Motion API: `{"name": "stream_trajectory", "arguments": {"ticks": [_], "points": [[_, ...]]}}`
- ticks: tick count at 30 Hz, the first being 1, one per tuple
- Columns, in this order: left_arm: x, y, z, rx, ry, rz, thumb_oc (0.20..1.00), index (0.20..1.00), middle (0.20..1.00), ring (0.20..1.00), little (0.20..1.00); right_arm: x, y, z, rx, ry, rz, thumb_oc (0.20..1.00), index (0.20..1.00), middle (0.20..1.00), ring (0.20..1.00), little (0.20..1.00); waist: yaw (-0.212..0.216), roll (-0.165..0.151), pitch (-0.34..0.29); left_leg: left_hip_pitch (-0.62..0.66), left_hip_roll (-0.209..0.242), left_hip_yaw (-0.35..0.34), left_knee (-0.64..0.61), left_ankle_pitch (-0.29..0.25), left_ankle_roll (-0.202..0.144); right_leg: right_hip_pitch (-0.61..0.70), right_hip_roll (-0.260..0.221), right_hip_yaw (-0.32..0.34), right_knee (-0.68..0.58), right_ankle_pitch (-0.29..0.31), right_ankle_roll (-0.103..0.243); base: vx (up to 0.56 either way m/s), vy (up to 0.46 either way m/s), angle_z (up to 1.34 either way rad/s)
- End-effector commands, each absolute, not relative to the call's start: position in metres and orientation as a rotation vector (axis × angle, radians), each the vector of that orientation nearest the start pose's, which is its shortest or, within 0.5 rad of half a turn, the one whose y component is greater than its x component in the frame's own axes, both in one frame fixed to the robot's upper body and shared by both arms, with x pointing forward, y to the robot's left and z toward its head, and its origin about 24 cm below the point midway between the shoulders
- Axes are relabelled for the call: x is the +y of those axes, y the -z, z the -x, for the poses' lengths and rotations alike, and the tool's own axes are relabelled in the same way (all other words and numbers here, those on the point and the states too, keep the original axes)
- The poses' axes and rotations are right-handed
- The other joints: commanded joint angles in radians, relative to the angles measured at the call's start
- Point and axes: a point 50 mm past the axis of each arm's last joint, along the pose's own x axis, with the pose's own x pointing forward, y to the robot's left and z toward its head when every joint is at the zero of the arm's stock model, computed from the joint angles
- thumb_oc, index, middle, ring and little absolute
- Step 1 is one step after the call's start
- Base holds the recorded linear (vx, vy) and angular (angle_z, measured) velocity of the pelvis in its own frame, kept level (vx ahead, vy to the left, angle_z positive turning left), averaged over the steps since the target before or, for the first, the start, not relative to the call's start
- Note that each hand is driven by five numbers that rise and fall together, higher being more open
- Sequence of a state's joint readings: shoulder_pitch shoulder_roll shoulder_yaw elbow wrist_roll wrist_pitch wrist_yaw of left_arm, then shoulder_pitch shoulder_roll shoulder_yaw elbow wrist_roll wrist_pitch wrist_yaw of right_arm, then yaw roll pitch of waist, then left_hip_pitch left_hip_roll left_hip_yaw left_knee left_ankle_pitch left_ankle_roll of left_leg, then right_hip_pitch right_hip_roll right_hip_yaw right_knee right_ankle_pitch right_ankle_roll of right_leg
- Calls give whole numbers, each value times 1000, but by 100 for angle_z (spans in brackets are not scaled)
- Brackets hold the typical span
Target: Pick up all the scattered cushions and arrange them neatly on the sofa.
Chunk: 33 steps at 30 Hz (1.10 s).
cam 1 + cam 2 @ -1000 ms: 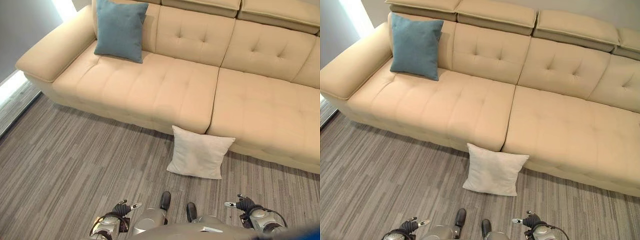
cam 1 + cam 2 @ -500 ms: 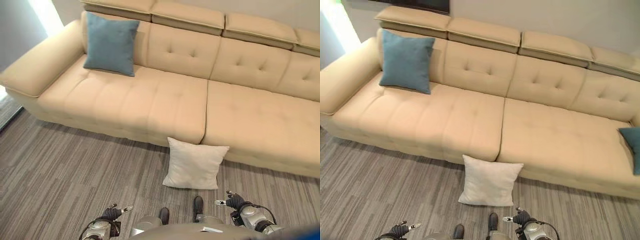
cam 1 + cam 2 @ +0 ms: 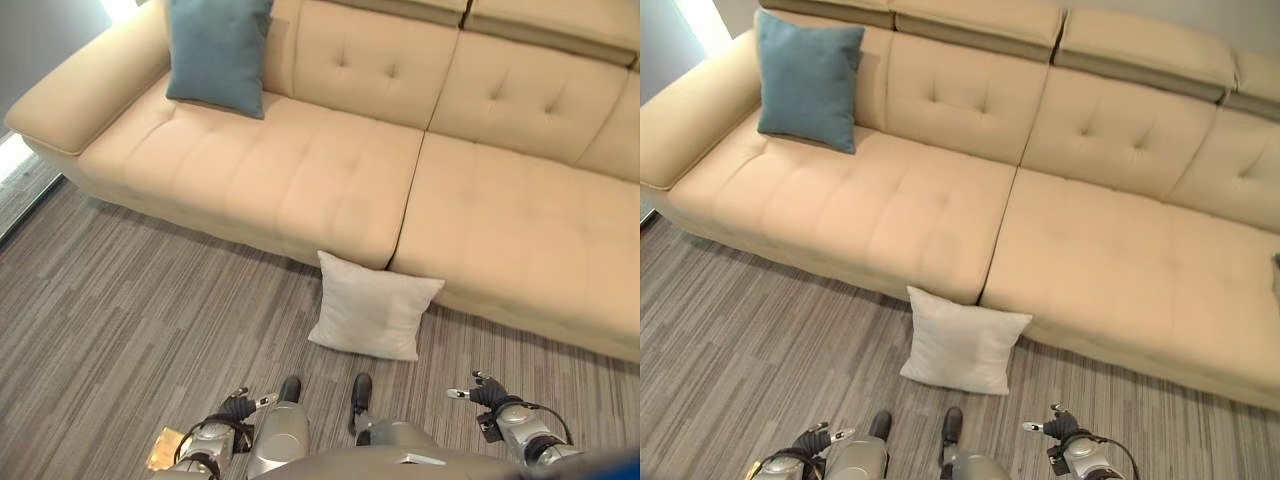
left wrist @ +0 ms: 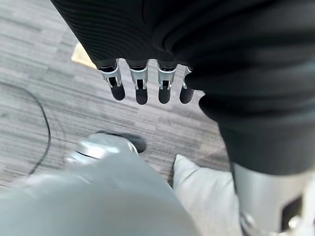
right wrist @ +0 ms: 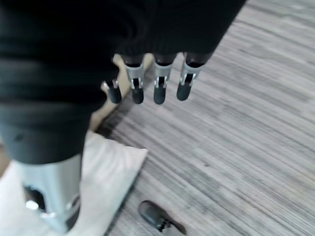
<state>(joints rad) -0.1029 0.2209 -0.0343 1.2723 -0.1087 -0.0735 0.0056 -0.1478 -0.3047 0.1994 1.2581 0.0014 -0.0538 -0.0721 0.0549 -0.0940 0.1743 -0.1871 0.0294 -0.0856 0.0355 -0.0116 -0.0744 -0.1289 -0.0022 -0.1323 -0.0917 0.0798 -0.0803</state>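
A white cushion [image 3: 370, 318] stands on the grey carpet, leaning against the front of the beige sofa [image 3: 330, 180] near the seam between two seats. A blue cushion [image 3: 218, 50] rests upright against the sofa's backrest at the left end. My left hand [image 3: 238, 409] hangs low by my side, left of the white cushion and well short of it; its fingers [image 4: 140, 88] are straight and hold nothing. My right hand [image 3: 487, 394] hangs low to the right of that cushion, its fingers [image 5: 157, 83] also straight and empty. The cushion's corner [image 5: 108, 182] lies ahead and to the left of that hand.
The sofa's left armrest [image 3: 80, 85] ends near a bright window strip. A small tan patch [image 3: 165, 450] lies on the carpet by my left hand. The edge of another blue cushion [image 3: 1276, 262] peeks in at the sofa's far right.
The whole picture has shifted, so the camera has moved. Both cushions stay where they were on the floor and sofa. Both hands remain low and empty.
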Motion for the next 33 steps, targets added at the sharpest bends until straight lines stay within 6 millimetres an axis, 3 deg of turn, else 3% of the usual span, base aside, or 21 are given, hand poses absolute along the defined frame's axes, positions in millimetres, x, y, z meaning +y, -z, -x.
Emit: {"name": "stream_trajectory", "arguments": {"ticks": [1,4,12,18,24,27,29,32,33], "points": [[238,151,-125,1076,-180,-133,1000,1000,1000,1000,1000,-260,138,-146,1044,105,424,1000,1000,1000,1000,1000,21,22,-39,-5,-33,-3,23,5,48,34,-42,43,84,-5,102,83,118,-10],[242,155,-111,1122,-204,-126,1000,1000,1000,1000,1000,-250,142,-143,1059,62,421,1000,1000,1000,1000,1000,32,24,-59,52,-46,-23,-4,-18,71,51,-50,79,105,-6,109,148,230,-47],[251,155,-102,1143,-246,-117,1000,1000,1000,1000,1000,-239,145,-144,1064,29,408,1000,1000,1000,1000,1000,66,3,-73,91,-63,-10,12,-48,102,62,-84,102,121,28,140,58,151,-33],[260,155,-93,1172,-281,-116,1000,1000,1000,1000,1000,-228,142,-155,1028,-1,399,1000,1000,1000,1000,1000,83,12,-61,100,-72,-21,40,-48,124,-7,-106,116,258,75,170,8,106,-31],[262,154,-93,1166,-287,-126,1000,1000,1000,1000,1000,-227,140,-160,1010,-15,407,1000,1000,1000,1000,1000,64,17,-59,169,-65,-50,-11,-66,123,-62,-110,90,125,88,163,119,-44,-6],[261,152,-100,1134,-277,-127,1000,1000,1000,1000,1000,-233,138,-161,997,3,412,1000,1000,1000,1000,1000,50,13,-57,201,-49,-85,-40,-49,94,-44,-100,94,107,101,166,185,-184,47],[254,149,-116,1076,-260,-107,1000,1000,1000,1000,1000,-237,136,-162,981,38,397,1000,1000,1000,1000,1000,31,15,-61,182,-33,-100,-62,-36,75,-42,-96,61,92,88,155,82,-192,65],[248,141,-142,977,-262,-72,1000,1000,1000,1000,1000,-244,130,-169,945,74,395,1000,1000,1000,1000,1000,21,24,-38,141,-25,-107,-61,-33,69,-71,-93,42,101,72,141,-23,-101,33],[248,141,-142,977,-262,-72,1000,1000,1000,1000,1000,-244,130,-169,945,74,395,1000,1000,1000,1000,1000,21,24,-38,140,-25,-107,-61,-33,69,-71,-93,42,101,72,141,-107,-85,12]]}}
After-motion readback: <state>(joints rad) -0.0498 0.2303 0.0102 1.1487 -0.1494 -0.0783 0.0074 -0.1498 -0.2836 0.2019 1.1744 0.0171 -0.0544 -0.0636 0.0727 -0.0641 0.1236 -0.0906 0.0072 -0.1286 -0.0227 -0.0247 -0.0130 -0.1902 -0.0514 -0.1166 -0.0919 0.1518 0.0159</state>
